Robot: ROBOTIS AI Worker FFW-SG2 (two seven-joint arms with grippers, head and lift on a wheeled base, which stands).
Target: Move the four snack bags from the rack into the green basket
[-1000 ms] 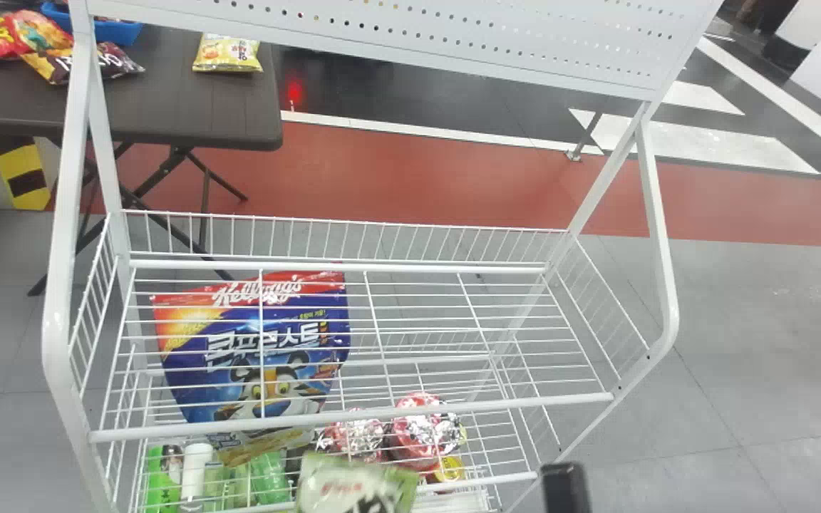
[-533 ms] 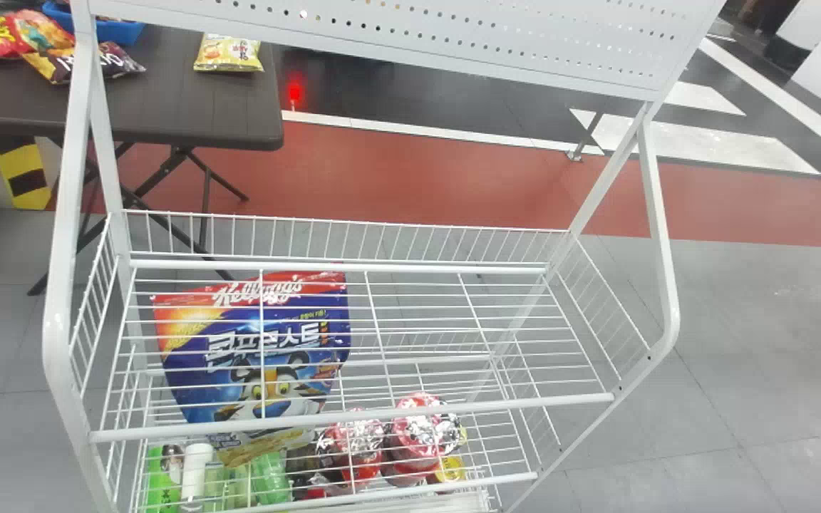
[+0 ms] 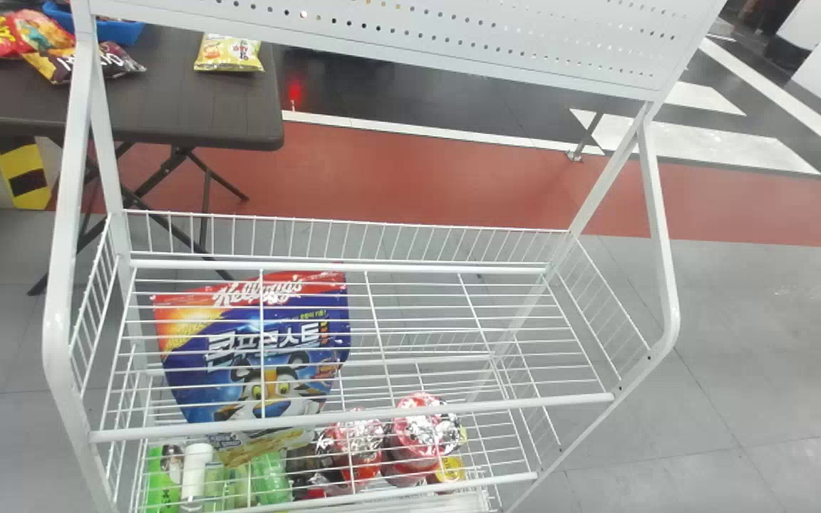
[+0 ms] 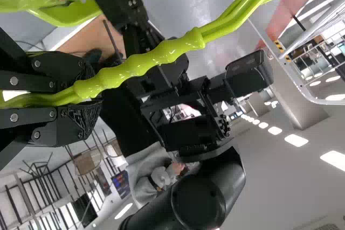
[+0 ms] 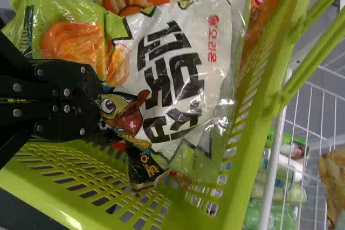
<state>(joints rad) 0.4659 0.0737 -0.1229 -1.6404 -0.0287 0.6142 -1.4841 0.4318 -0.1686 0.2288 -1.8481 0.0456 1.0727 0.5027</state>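
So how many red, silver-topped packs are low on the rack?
2. The left pack sits just right of the blue pouch's lower end; the right pack is beside it. Others may be hidden.

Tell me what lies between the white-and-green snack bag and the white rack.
The green basket's slotted side wall separates the snack bag from the rack, in the right wrist view.

Kellogg's and Korean 콘프로스트 read on blue-and-red pouch [image 3: 197, 385], Korean name partly crossed by shelf wires; red Korean 오리온 read on white-green snack bag [image 5: 218, 87], its big black Korean lettering not surely made out; yellow lettering seen on dark bag [image 5: 141, 173], not legible; print on yellow bag [image 3: 229, 55] too small to be read
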